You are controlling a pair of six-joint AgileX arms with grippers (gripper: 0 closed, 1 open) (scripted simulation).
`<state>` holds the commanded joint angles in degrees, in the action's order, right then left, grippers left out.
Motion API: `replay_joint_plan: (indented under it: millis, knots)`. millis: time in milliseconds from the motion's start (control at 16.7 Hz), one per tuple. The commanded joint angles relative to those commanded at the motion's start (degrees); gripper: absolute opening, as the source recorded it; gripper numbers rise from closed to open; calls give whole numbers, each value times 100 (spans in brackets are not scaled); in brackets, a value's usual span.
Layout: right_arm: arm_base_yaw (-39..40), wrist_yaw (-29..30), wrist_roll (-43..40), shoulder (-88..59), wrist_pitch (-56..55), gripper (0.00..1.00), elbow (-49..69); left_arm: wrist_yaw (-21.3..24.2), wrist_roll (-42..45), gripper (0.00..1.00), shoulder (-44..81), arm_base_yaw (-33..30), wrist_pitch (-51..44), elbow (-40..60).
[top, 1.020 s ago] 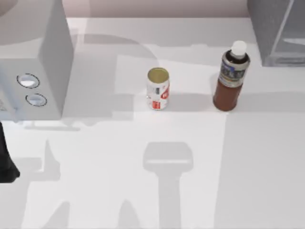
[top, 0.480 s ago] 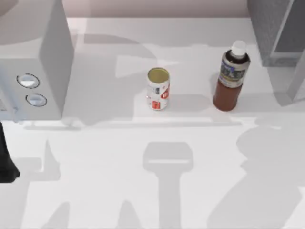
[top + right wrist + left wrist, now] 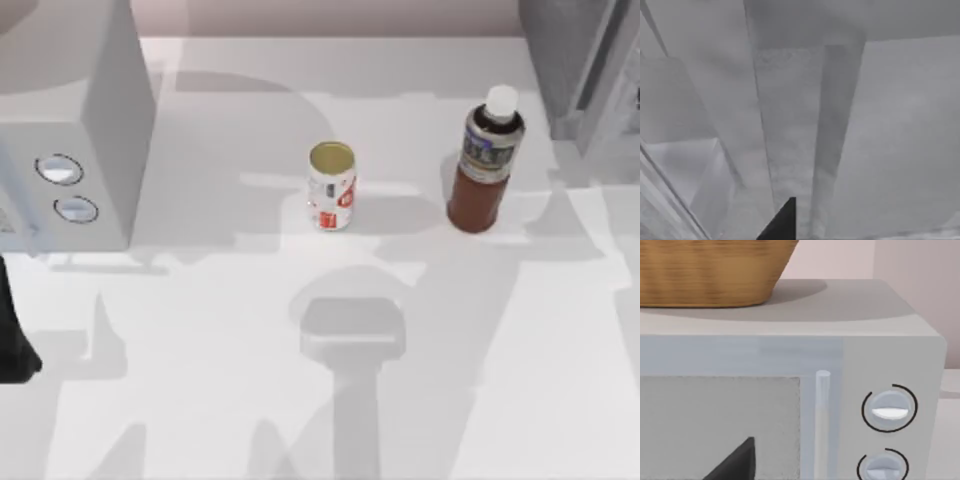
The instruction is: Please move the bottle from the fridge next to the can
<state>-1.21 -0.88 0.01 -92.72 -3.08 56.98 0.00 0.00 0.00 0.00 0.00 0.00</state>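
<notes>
Bottle (image 3: 486,170) standing upright on the white counter (image 3: 300,400), right of centre in the top view, white cap up, dark label above the reddish-brown liquid. It is out on the open surface, just in front of and to the left of the fridge (image 3: 580,65), which fills the far right corner with its grey body and pale-framed glassy panel. Can (image 3: 331,186) upright too, near the middle of the counter, gold-yellow top facing the camera, red markings on its white side. Bottle and can sit roughly level with each other, apart, with bare counter between them; the bottle is to the can's right.

Over on the left side, the light grey box with two round knobs (image 3: 75,130) sits against the far left edge. The left wrist view looks straight at that same box (image 3: 790,365), both knobs visible beside a slim vertical handle (image 3: 822,420), and a woven basket (image 3: 710,270) rests on its top. A dark tip of the left gripper (image 3: 735,462) juts in low in that view; whether its fingers are released or clenched, I cannot tell.

The right wrist view faces grey fridge panels (image 3: 805,125) up close, with one dark fingertip of the right gripper (image 3: 782,222) at the bottom edge; finger state there I cannot tell either.
</notes>
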Motion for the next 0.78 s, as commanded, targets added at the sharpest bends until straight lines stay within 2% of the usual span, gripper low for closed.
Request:
replay_joint_plan:
  millis: [360, 780]
  knots:
    - [-94, 30, -18, -219, 55, 100, 205, 0, 0, 100, 0, 0, 0, 0]
    - [-83, 50, -12, -1610, 406, 100, 1954, 0, 0, 100, 0, 0, 0, 0]
